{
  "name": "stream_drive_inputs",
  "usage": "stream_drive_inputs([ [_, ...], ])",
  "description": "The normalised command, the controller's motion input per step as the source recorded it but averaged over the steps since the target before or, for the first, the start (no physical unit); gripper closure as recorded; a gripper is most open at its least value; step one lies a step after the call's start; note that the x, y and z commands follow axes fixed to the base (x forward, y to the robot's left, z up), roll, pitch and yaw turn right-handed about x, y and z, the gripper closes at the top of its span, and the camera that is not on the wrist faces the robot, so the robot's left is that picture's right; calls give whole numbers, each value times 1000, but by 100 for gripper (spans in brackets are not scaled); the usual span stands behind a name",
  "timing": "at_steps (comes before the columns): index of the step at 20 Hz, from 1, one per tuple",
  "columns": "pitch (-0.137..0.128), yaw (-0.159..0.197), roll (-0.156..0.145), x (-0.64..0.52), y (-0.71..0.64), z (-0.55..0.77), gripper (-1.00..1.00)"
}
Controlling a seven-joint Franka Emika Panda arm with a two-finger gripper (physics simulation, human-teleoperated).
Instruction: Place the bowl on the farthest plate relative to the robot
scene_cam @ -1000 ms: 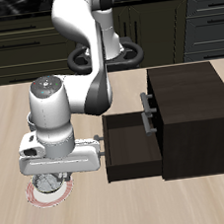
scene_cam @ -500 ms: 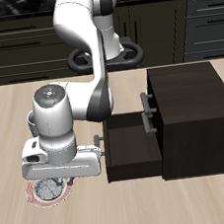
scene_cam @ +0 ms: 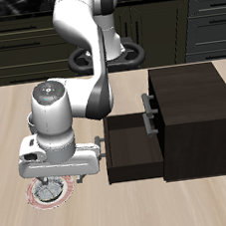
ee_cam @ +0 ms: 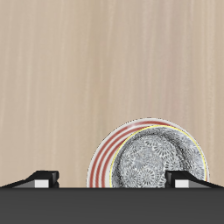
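Bowl (ee_cam: 156,161) sits on plate (ee_cam: 105,159) near table's front edge; gripper (scene_cam: 51,185) directly above it. Fingers (ee_cam: 40,178) spread apart, clear of bowl.

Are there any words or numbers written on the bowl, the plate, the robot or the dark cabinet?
None: no words, numbers or signs show anywhere in either view.
The bowl has only a grey swirly pattern, no letters.
The plate has only pink-red rings.
The robot arm and the dark cabinet are plain.
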Motion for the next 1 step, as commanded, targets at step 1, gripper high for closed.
stream_drive_inputs([
  [1,-128,-19,-72,-410,-34,652,-100],
])
